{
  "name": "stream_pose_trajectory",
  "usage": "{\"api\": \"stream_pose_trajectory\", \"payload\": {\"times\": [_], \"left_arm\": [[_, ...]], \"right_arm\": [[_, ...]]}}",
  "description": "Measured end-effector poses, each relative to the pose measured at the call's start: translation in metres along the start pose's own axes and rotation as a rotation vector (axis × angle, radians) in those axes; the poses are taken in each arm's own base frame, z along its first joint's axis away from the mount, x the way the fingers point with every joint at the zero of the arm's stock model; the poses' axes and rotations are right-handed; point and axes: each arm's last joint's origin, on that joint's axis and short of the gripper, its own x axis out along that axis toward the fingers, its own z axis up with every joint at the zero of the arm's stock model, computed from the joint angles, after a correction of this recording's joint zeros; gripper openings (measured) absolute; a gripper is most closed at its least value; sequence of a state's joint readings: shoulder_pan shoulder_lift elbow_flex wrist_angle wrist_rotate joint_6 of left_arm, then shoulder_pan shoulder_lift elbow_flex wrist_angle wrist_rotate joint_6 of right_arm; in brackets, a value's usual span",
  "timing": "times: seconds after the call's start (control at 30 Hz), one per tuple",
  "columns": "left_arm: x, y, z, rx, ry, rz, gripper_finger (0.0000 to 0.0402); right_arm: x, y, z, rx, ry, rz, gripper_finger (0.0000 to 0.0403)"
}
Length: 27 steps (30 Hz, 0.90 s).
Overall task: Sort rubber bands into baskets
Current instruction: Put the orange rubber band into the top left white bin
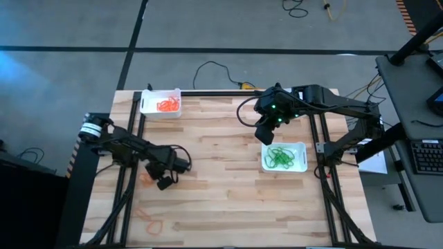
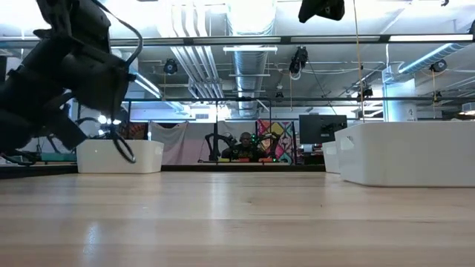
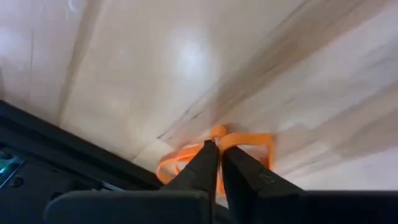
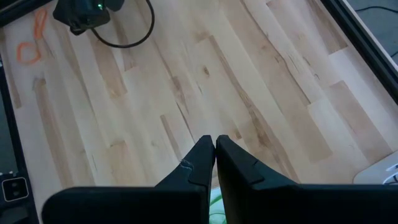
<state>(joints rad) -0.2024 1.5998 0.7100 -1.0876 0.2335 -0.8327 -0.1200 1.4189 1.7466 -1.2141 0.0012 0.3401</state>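
the landmark is the basket of green rubber bands (image 1: 283,157), which stands on the wooden worktop (image 1: 221,200) near the right frame rail.

the right pincer (image 4: 215,144) hangs above the worktop, just beyond the far left corner of this basket. its two fingers are pressed together and nothing is between them. green rubber bands (image 1: 280,158) lie in a tangle inside the basket.

the left pincer (image 3: 217,148) is well apart from this basket, on the opposite side of the worktop, low at the wood. its fingers are closed on an orange rubber band (image 3: 239,142); the loop shows on both sides of the fingertips and lies on the worktop.

a second basket (image 1: 160,102) stands at the far left corner of the worktop, diagonal from the green one, and holds orange rubber bands (image 1: 167,105). more loose orange rubber bands (image 1: 151,222) lie near the front edge of the worktop, far from the landmark basket and closer to the left arm.

in the low view, a person (image 2: 246,144) sits in the room behind the worktop.
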Motion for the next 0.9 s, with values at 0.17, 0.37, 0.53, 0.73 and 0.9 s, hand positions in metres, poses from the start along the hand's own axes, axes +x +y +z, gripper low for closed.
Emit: {"api": "stream_pose_trajectory", "payload": {"times": [0.17,0.37,0.53,0.73,0.9], "left_arm": [[-0.018,-0.010,0.004,0.012,-0.064,-0.045,0.0009],[-0.049,-0.023,0.010,0.082,-0.197,-0.082,0.0001],[-0.069,-0.032,0.019,0.192,-0.353,-0.111,0.0000],[-0.084,-0.051,0.038,0.264,-0.621,-0.277,0.0000],[-0.094,-0.050,0.052,0.200,-0.770,-0.310,0.0000]], "right_arm": [[0.000,0.000,0.000,0.000,0.000,0.000,0.0013],[0.000,0.000,0.000,0.000,0.000,0.000,0.0013],[0.000,0.000,0.000,0.000,0.000,0.000,0.0013],[0.000,0.000,0.000,0.001,0.000,0.000,0.0013],[0.000,0.000,0.000,0.000,0.000,0.000,0.0013]]}}
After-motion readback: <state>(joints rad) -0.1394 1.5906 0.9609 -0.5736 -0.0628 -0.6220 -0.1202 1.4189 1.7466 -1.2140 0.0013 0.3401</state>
